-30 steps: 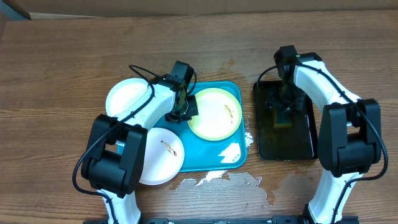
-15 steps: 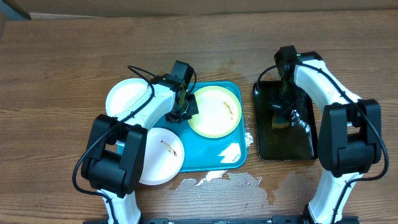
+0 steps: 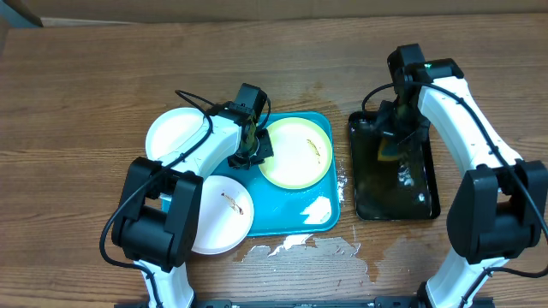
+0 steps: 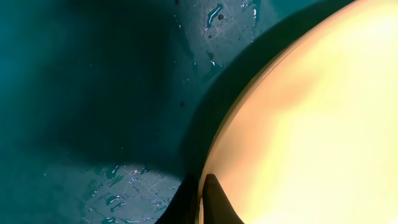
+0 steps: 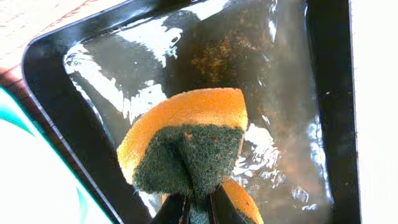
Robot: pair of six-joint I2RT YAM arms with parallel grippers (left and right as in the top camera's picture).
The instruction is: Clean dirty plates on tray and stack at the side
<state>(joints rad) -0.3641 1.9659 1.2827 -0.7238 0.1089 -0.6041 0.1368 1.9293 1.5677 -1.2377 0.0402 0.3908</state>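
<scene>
A pale yellow-green rimmed plate (image 3: 295,154) lies on the teal tray (image 3: 282,212). My left gripper (image 3: 251,154) is shut on that plate's left rim; in the left wrist view the fingertips (image 4: 211,199) pinch the plate edge (image 4: 311,124) over the wet tray (image 4: 93,93). One white plate (image 3: 175,135) sits at the tray's left. Another white plate (image 3: 224,218), with a dark smear, overlaps the tray's front-left corner. My right gripper (image 3: 390,147) is shut on an orange and green sponge (image 5: 186,137), held over the black tray (image 5: 336,93).
The black tray (image 3: 353,171) to the right of the teal tray holds water that glistens. Wet patches (image 3: 300,246) shine white on the wooden table in front of the teal tray and on its front right corner.
My right gripper has shut on the sponge and lifted it off the black tray as the arm swung slightly back and right. The left arm and the plates have not moved.
</scene>
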